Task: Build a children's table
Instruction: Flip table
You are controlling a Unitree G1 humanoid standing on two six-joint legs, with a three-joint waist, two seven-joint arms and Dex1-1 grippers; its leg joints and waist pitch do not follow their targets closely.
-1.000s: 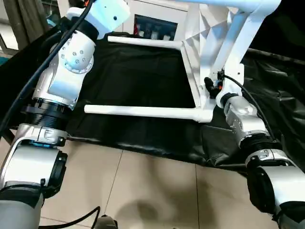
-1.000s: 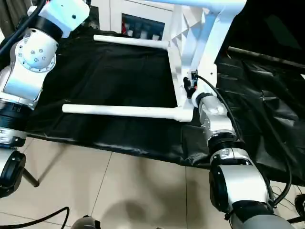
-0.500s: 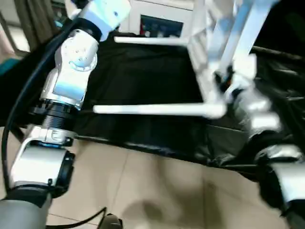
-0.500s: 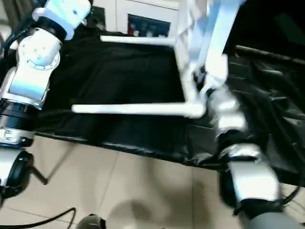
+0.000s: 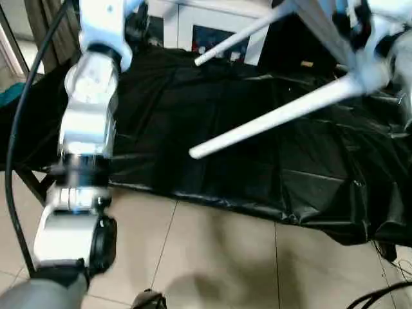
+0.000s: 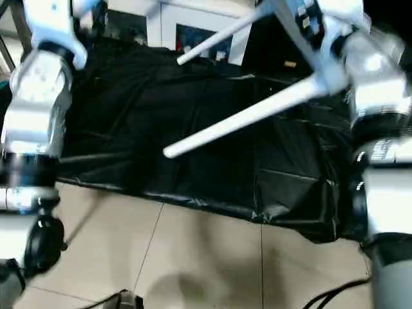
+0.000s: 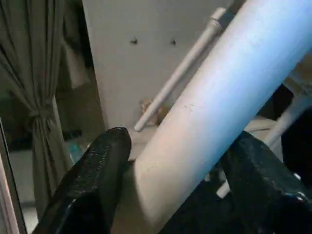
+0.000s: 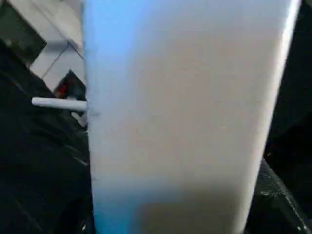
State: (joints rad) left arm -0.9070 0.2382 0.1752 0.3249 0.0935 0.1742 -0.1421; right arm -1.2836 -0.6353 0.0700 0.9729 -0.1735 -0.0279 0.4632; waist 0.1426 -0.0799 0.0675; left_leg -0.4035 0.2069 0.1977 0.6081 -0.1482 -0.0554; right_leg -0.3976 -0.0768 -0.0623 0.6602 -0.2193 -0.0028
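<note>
White plastic dominates my feed: the children's table [image 5: 335,38] is lifted off the black cloth [image 5: 212,122], tipped so that two of its legs slant down toward the cloth's near edge. The nearer leg [image 5: 270,119] hangs with its free end above the cloth, not touching; the farther leg [image 5: 235,40] runs roughly parallel behind it. My left gripper [image 7: 175,195] straddles another leg [image 7: 219,112], one black finger [image 7: 97,180] on each side, jaws fairly wide around the tube; I cannot tell if the pads truly press. My right gripper [image 8: 180,222] is up against a white part of the table [image 8: 185,107], its fingers closed on it. I judge the legs seated and the step in hand to be turning the table upright. Next I would need to rotate the table until all its feet point at the cloth, then lower it evenly.
</note>
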